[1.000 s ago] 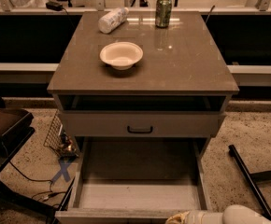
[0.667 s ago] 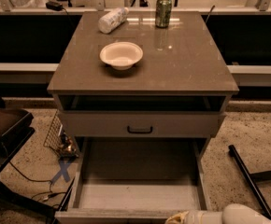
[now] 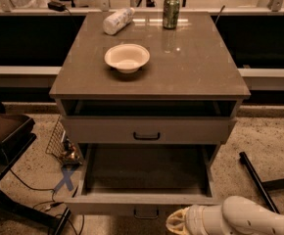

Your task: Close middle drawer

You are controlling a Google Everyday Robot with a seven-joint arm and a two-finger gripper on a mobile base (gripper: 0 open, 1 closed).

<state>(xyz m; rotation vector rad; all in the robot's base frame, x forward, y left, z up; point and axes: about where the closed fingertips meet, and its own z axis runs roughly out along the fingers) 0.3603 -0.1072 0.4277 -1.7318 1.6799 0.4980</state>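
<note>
One grey-beige cabinet (image 3: pixel 205 77) is seen, and two of its drawers are shown, each fitted with one small black bar handle. The middle drawer (image 3: pixel 107 200) is pulled far out from the cabinet's front, and its bare inside is exposed. The upper drawer (image 3: pixel 191 130) is drawn out only slightly, so that a dark gap is left under the cabinet's top. Three things are counted on that top: one pale bowl (image 3: pixel 127 58) towards the front left, one white bottle (image 3: pixel 118 20) laid on its side at the back left, and one green can (image 3: pixel 171 12) stood upright at the back. One gripper (image 3: pixel 178 223) is held low in front of the cabinet, just beside the middle drawer's front, right of its handle (image 3: pixel 146 212); it is closed.
</note>
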